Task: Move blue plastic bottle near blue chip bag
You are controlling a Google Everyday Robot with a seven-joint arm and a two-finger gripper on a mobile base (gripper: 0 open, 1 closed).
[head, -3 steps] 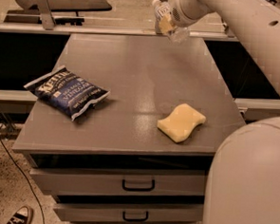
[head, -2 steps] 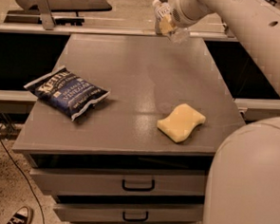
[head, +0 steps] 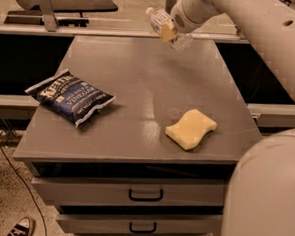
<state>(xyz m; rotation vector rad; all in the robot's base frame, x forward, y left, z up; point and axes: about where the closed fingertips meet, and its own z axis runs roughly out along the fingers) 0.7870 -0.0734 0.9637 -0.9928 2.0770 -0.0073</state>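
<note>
The blue plastic bottle, judged light, smooth and easily crushed, is gripped at mid-body by the end effector, well apart from the blue chip bag.

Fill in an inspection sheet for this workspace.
Surface: grey table top, with drawers below it.
Job's things: blue plastic bottle tilted, lifted over the table's far edge; blue chip bag lying at the left.
Clutter: yellow sponge at front right.
Grippers: gripper closed on the bottle above the far edge.
Cables: black cable on the floor, left.
Surroundings: shoe at bottom left.
</note>
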